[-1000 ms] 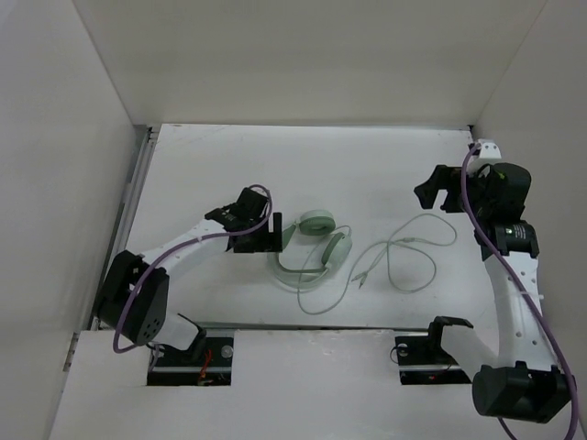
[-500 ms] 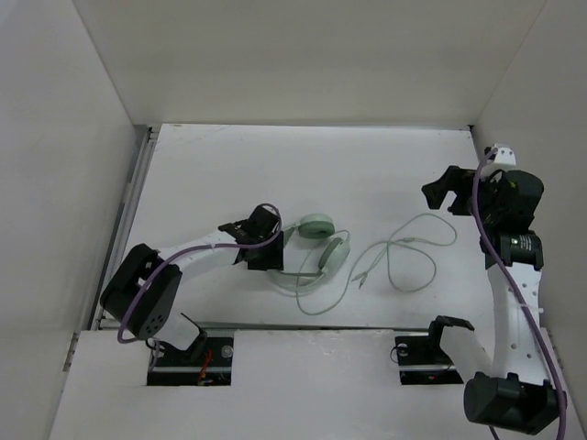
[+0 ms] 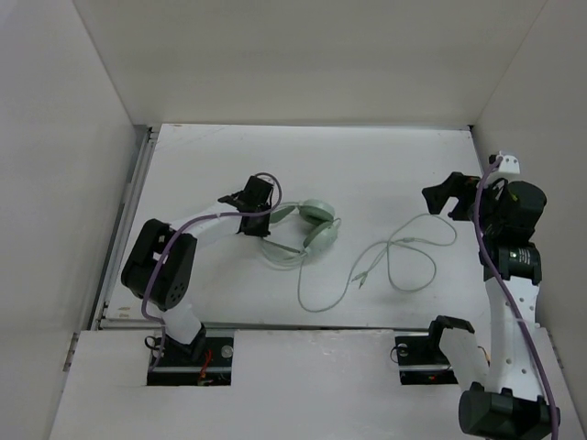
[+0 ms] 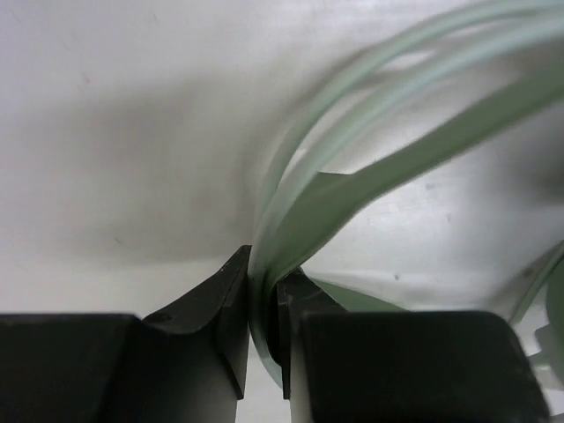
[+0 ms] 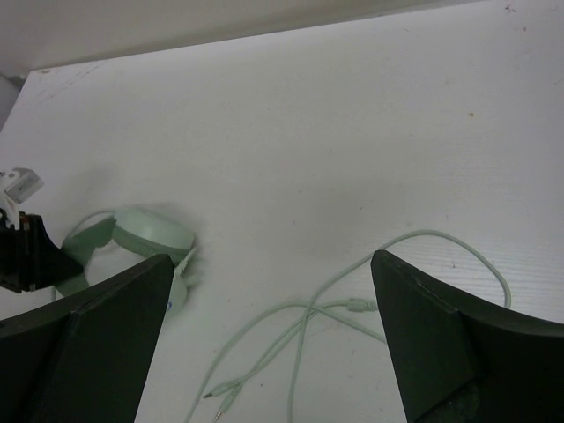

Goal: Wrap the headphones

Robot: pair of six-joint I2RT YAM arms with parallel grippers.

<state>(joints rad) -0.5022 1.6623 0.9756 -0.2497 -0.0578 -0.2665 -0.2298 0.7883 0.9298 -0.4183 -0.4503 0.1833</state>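
The pale mint-green headphones point(image 3: 316, 213) lie on the white table left of centre. Their thin headband point(image 4: 352, 189) curves toward my left gripper point(image 3: 269, 220). In the left wrist view that gripper point(image 4: 263, 317) is shut on the headband, the band pinched between the two black fingers. The long thin cord point(image 3: 401, 241) trails right from the earcups in loose crossing loops. My right gripper point(image 3: 440, 194) hovers open above the right end of the cord. In the right wrist view the right gripper point(image 5: 273, 344) is wide open, with the cord point(image 5: 362, 306) on the table below it and an earcup point(image 5: 154, 233) at the left.
White walls close in the table point(image 3: 367, 165) at the back and on both sides. Purple cables run along both arms. The cord's plug ends point(image 5: 221, 389) lie near the middle of the table. A slot with electronics sits at each arm's base along the near edge.
My left gripper has closed on the headband and pulled the headphones a little toward the back left. The right arm has drifted slightly to the right, still open.
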